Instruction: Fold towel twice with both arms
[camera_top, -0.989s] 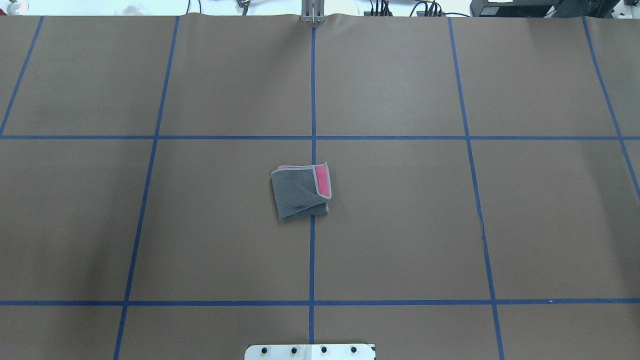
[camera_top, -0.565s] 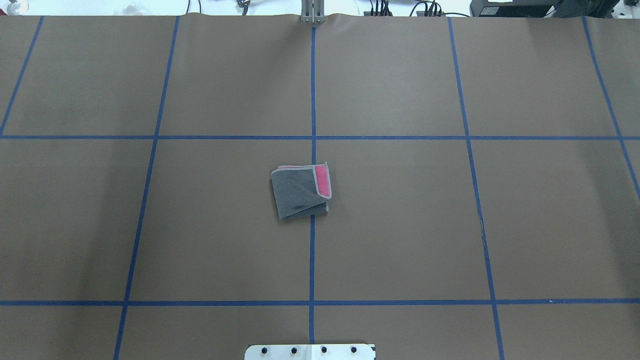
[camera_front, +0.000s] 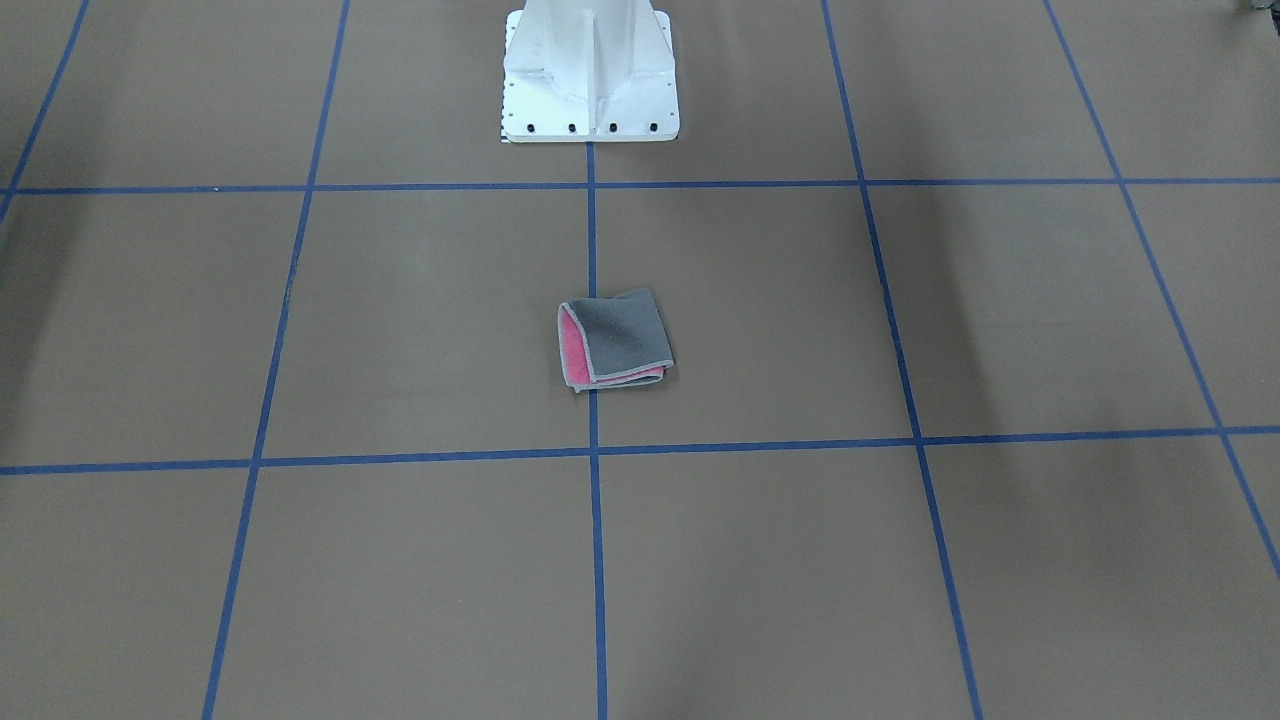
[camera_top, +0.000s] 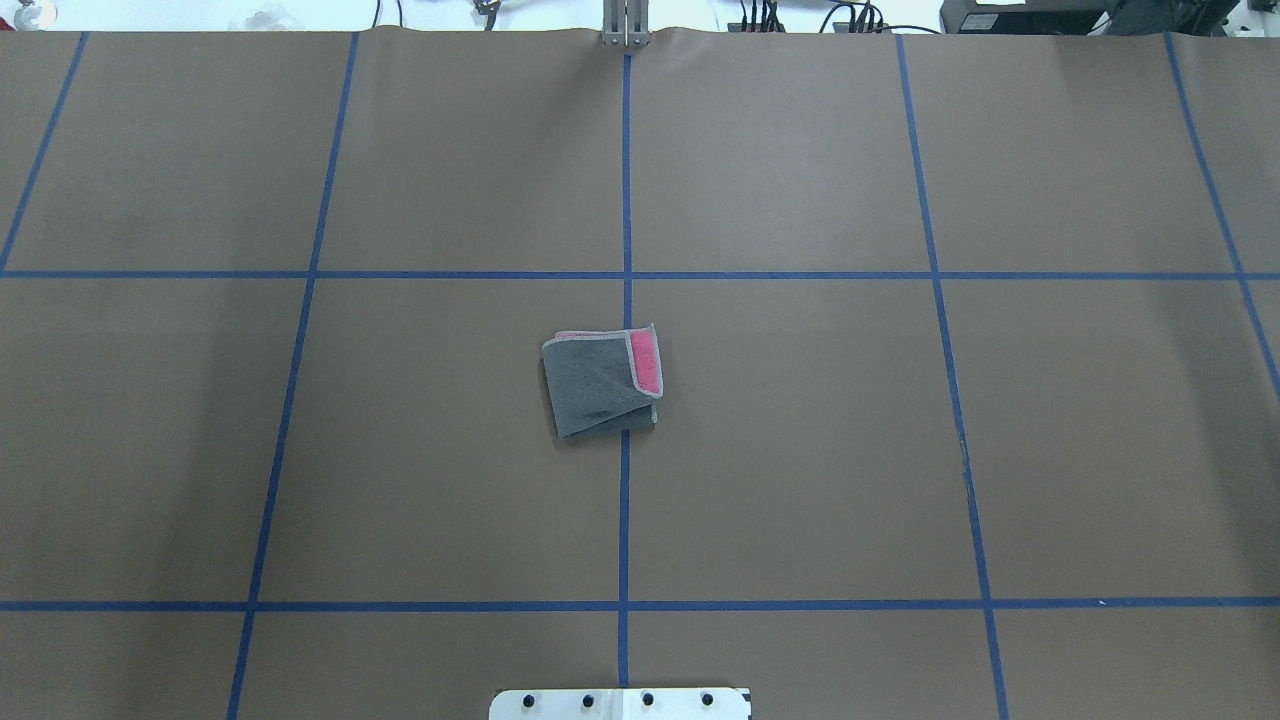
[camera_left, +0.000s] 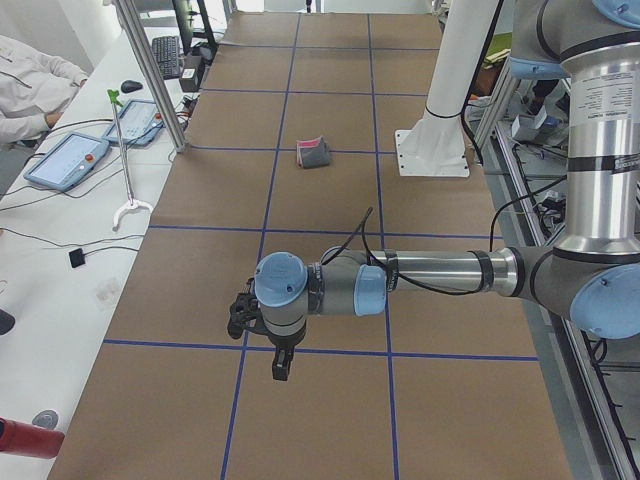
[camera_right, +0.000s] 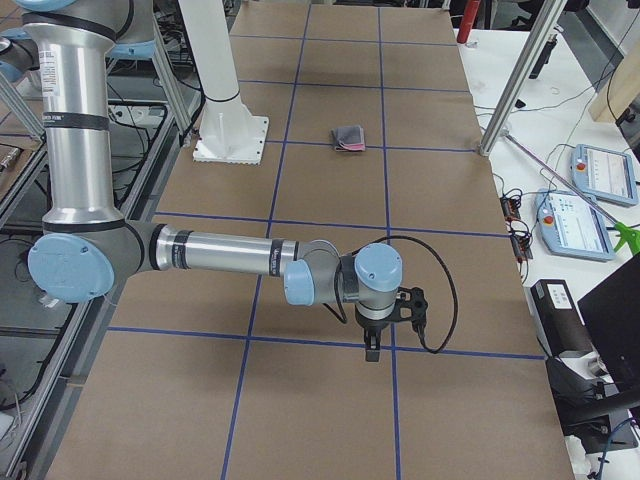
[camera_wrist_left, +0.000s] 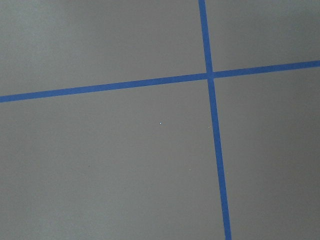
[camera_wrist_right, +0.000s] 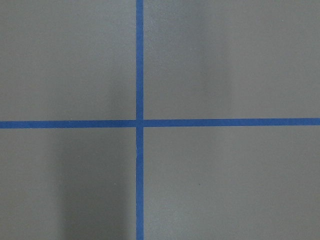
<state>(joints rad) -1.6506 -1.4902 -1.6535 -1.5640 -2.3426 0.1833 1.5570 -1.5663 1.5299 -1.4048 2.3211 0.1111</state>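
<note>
Nothing has shifted since a second ago: in the overhead view the towel (camera_top: 598, 385) lies on the same spot, in the same fold.

We see the brown table (camera_top: 800, 450) filling both fixed views, ruled into squares by blue tape lines (camera_top: 625, 200). Neither arm shows in those two views.

From the table's left end, the left arm (camera_left: 440, 270) reaches across the middle of the frame from the right edge. The left gripper (camera_left: 281, 368) hangs at lower centre-left, pointing down high above the table. From the other end, the right arm (camera_right: 220, 255) stretches from the left edge toward the centre, and the right gripper (camera_right: 372, 350) points down near a tape crossing. At this size and angle we cannot tell how either claw's jaws are set. We see nothing between the jaws, and neither claw touches the cloth.

A white pedestal (camera_front: 590, 80) stands at top centre of the front-facing view.

We find the towel at the centre of the overhead frame, across the middle tape line and mostly to its left. It is folded small, grey face up, with a pink strip along its right edge. In both end views it sits small in the upper middle, well apart from each claw.

Each wrist view shows only a tape crossing (camera_wrist_left: 209, 76) on brown surface.
</note>
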